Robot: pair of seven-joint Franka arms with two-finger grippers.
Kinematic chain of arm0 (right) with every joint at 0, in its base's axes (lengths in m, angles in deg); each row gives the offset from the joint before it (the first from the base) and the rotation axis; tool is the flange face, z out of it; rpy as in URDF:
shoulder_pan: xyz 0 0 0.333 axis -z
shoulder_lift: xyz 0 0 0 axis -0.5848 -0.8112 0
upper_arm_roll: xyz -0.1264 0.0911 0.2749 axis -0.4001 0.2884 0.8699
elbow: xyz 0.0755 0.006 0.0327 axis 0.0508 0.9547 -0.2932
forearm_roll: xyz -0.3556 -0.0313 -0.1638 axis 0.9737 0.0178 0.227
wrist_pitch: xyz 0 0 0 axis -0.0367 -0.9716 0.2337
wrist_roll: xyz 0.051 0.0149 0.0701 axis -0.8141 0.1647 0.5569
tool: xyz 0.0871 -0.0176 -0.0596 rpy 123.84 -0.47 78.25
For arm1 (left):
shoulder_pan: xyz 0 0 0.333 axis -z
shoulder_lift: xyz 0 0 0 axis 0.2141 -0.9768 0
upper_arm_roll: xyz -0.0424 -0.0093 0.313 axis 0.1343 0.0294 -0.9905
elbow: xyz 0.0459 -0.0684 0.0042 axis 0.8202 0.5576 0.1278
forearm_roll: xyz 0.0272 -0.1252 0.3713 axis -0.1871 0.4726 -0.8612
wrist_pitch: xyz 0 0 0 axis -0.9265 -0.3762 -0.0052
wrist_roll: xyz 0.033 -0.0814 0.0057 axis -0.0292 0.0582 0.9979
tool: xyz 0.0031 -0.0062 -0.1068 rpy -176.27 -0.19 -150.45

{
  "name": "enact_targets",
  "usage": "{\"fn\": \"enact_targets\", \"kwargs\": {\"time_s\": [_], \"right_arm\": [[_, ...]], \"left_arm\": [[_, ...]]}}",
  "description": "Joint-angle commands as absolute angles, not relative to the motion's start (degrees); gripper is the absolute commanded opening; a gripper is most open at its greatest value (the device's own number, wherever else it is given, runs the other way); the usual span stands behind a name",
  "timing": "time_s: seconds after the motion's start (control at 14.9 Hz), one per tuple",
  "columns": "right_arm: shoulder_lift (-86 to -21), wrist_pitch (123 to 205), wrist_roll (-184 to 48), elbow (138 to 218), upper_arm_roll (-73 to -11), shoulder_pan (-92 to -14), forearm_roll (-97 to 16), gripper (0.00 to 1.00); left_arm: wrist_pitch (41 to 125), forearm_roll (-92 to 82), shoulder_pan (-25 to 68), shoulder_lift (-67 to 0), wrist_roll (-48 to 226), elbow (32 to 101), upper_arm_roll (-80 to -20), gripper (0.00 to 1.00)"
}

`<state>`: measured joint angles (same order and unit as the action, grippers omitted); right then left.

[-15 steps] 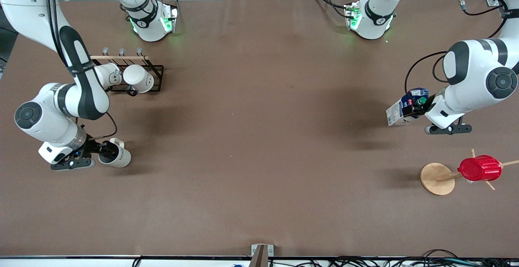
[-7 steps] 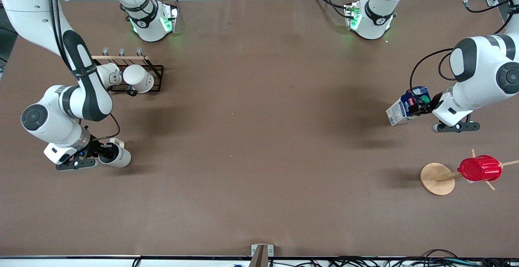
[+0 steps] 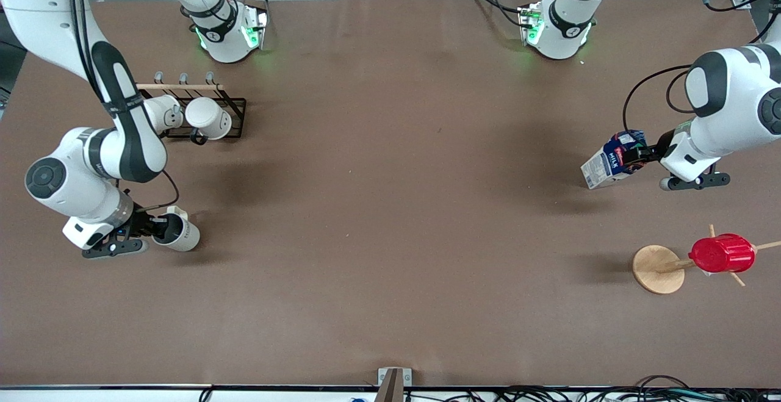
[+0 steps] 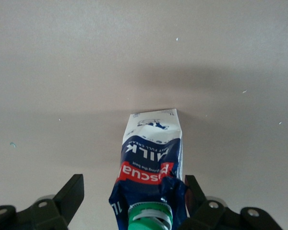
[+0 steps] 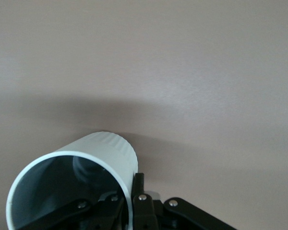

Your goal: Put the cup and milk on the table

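Note:
The cream-white cup point(image 3: 181, 235) stands upright on the brown table point(image 3: 390, 207) near the right arm's end, its mouth toward the wrist. My right gripper point(image 3: 157, 229) is shut on the cup's rim; in the right wrist view one finger point(image 5: 140, 189) is outside the cup point(image 5: 93, 155) and the other inside, with the right gripper point(image 5: 130, 194) pinching the wall. The blue and white milk point(image 3: 610, 161) stands on the table near the left arm's end. My left gripper point(image 3: 645, 153) is open around its top. In the left wrist view the left gripper point(image 4: 134, 184) straddles the milk point(image 4: 151, 153), with a gap at one finger.
A black rack point(image 3: 235, 112) with two white mugs point(image 3: 207, 118) stands farther from the camera than the cup. A red ribbed cup point(image 3: 722, 253) hangs on a wooden stand point(image 3: 656, 269), nearer the camera than the milk.
The right gripper's fingers have closed on the cup's rim, and the cup has shifted slightly. The left arm has drawn back toward its end of the table while the milk stayed put.

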<state>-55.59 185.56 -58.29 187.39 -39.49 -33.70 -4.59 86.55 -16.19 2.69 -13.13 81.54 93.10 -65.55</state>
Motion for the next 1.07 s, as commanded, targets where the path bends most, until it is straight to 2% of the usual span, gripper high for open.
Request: {"fn": "enact_targets", "kwargs": {"time_s": [0.0, 0.13, 0.4, 0.67, 0.8, 1.01], "right_arm": [[-49.69, 176.09, -66.99, 186.63, -35.61, -35.00, -4.16, 0.00], [-48.80, 172.90, -76.21, 185.48, -30.86, -35.08, -4.16, 0.00], [-48.89, 172.63, -100.28, 183.03, -19.70, -37.36, -2.93, 0.00], [-54.85, 172.45, -116.22, 176.97, -14.16, -42.19, 1.81, 0.00], [-57.66, 172.80, -121.67, 175.29, -13.70, -45.96, 5.40, 0.00], [-64.07, 172.98, -130.73, 170.91, -13.62, -50.45, 10.77, 0.00]], "left_arm": [[86.49, -16.97, 2.69, -11.33, 82.00, 95.30, -65.18, 0.92], [86.76, -16.97, 2.69, -11.24, 82.27, 96.35, -65.00, 0.90], [86.93, -16.88, 2.78, -11.24, 83.15, 97.15, -64.83, 0.82], [86.93, -16.88, 2.87, -11.33, 83.24, 96.97, -64.74, 0.32], [87.02, -16.97, 3.04, -11.59, 83.15, 96.53, -64.74, 0.19], [86.93, -16.97, 3.40, -12.99, 83.15, 93.47, -64.65, 0.14]]}}
